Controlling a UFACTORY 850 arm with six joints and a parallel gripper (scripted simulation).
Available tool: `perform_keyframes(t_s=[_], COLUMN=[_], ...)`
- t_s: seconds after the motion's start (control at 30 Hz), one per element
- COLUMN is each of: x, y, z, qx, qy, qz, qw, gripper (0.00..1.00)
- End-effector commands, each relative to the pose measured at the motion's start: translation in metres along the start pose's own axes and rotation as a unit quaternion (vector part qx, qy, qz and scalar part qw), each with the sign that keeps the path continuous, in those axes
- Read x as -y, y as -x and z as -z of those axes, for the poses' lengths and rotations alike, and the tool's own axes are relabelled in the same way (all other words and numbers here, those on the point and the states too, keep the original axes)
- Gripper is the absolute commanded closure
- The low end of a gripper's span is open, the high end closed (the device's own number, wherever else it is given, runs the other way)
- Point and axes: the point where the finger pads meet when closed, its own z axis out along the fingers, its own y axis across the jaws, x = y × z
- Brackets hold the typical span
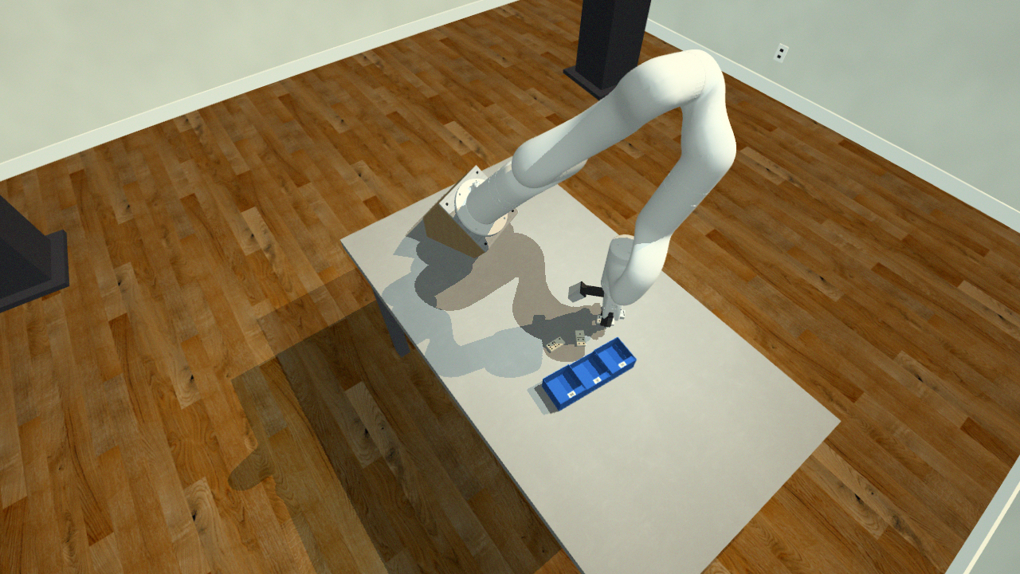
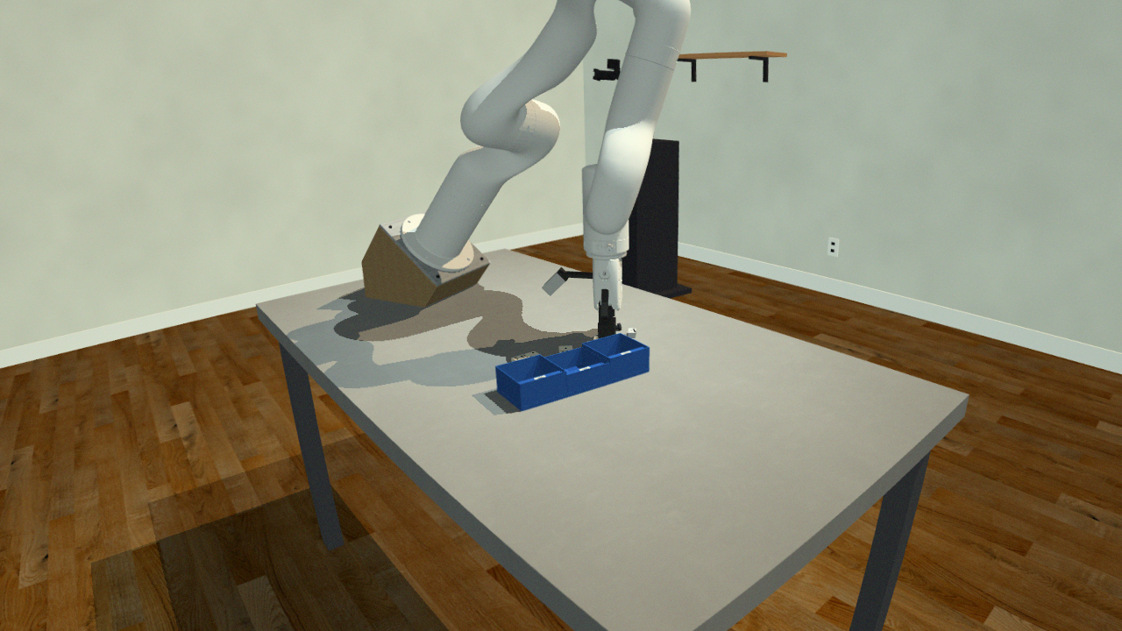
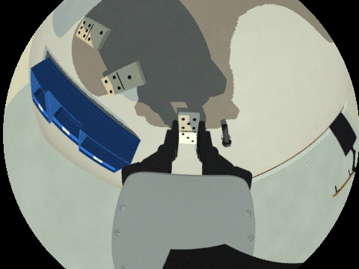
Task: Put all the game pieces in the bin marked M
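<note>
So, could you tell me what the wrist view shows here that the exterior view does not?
Only the wrist view shows the pips: the gripper is shut on a domino, two more dominoes lie on the table, and a small dark bolt-like part lies beside the fingers. Only the exterior view shows most of the arm. Both show the table's edge, parts of the room and the blue bin tray, close beside the gripper.
</note>
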Motion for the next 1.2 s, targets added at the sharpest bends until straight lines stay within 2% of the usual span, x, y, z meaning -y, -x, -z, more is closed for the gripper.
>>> perform_keyframes(t_s=[0.0,0.8,1.17], x=[0.0,0.0,0.0], y=[0.0,0.0,0.0], z=[0.0,0.0,0.037], qx=[0.0,0.0,0.0], qy=[0.0,0.0,0.0], qz=[0.0,0.0,0.0], qw=[1.0,1.0,1.0], gripper=[1.0,1.0,1.0])
